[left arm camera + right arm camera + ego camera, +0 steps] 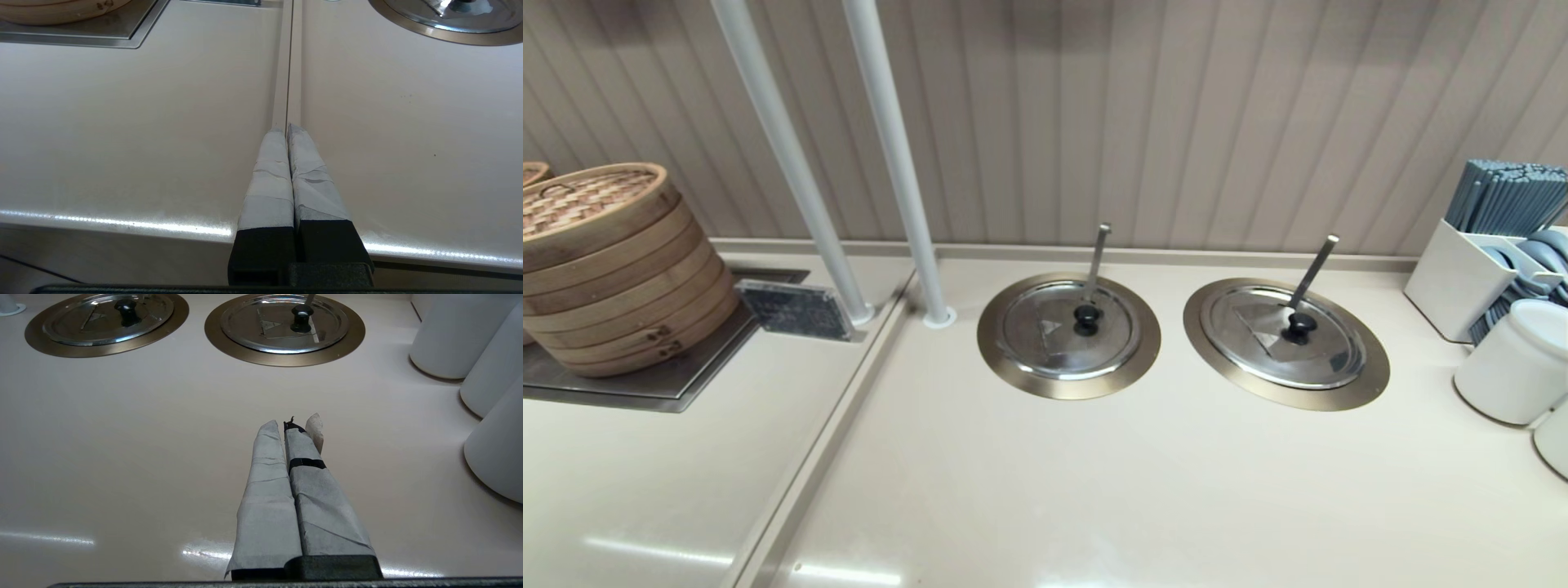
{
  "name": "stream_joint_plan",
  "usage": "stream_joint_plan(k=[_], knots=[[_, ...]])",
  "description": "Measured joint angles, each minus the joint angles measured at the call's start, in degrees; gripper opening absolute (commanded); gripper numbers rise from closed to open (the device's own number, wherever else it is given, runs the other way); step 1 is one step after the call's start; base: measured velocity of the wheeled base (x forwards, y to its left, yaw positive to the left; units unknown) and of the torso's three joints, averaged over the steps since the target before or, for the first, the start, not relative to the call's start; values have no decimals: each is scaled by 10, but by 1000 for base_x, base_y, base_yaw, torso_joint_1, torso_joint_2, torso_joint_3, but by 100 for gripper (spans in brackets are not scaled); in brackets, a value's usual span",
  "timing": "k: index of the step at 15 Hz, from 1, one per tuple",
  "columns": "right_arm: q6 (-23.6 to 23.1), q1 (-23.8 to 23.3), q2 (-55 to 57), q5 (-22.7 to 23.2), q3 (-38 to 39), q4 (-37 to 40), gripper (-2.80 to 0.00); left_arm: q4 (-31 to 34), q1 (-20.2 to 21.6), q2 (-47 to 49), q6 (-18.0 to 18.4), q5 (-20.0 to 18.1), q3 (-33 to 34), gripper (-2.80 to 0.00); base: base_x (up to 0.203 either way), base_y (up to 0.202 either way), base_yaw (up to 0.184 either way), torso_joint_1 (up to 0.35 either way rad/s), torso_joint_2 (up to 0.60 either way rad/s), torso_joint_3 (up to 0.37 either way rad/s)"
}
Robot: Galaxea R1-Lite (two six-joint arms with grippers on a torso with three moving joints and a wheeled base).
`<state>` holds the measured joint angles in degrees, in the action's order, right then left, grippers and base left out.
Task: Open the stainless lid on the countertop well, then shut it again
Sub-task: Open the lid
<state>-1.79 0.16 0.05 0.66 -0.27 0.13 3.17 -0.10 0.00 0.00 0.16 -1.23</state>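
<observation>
The stainless lid (pixel 1327 359) with the large wedge panel and black knob (pixel 1298 325) lies flat on the right countertop well, whose bronze rim (pixel 1368 377) rings it. A steel utensil handle (pixel 1312 269) sticks up through it. The right wrist view shows this lid (pixel 253 328) and its rim (pixel 355 339) far ahead of my right gripper (pixel 282 426), which is shut and empty above bare counter. My left gripper (pixel 287 128) is shut and empty over the counter seam near the front edge. Neither gripper appears in the head view.
The twin lid (pixel 1029 339) with a small triangle sits left on its own bronze rim (pixel 992 343). Two white poles (pixel 898 163) rise to the left of it. Bamboo steamers (pixel 605 261) stand far left. White canisters (pixel 1515 359) and a chopstick holder (pixel 1462 278) crowd the right.
</observation>
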Motion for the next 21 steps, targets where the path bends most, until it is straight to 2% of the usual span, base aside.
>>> stream_joint_plan(k=[8,12,17,21], knots=[[-1,0,0,-5,-4,0,-280,0,0,0,0,0,0,-280,0,0,0,0,0,0],[-1,0,20,-27,-88,9,-280,0,0,0,0,0,0,-280,0,0,0,0,0,0],[20,0,148,-51,-173,10,-280,0,0,0,0,0,0,-280,0,0,0,0,0,0],[69,0,313,-53,-223,-55,-280,0,0,0,0,0,0,-280,0,0,0,0,0,0]])
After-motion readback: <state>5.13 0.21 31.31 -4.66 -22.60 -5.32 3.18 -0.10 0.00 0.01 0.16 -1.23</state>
